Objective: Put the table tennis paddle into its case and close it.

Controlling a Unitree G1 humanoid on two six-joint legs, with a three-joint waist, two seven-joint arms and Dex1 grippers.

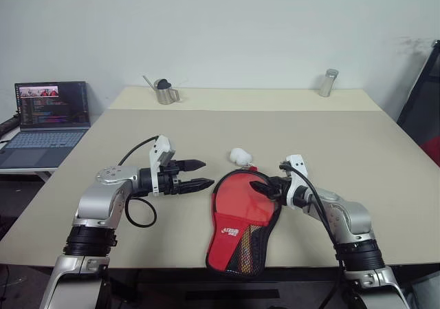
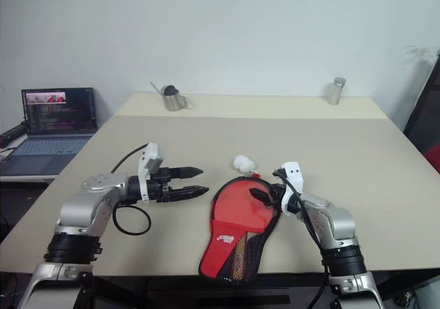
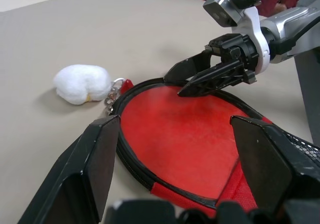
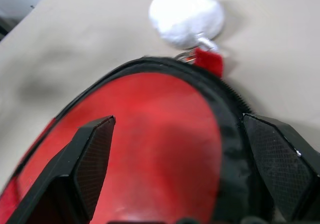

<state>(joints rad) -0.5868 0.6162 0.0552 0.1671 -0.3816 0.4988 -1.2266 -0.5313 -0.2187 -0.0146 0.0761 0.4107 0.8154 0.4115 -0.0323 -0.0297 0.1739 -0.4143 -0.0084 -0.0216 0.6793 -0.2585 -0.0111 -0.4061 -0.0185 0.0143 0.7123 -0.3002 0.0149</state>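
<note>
flanking one paddle (image 1: pixel 242 194) in one case (image 1: pixel 237 243), two hands, left (image 1: pixel 196 174) and right (image 1: pixel 260 189), gape empty.

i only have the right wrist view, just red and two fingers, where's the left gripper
Observer: The left gripper hangs open over the table, apart from the case, on its left side.
Operator: is the paddle fully in
Observer: The red face is the zipped round end of the case; the paddle is hidden inside.
Operator: what's that white thing up top
Observer: A white fluffy charm on the zip pull, lying on the table just past the case's round end.
Operator: how's my gripper sitting
Observer: The right gripper is open, tips over the far right rim of the case.
</note>
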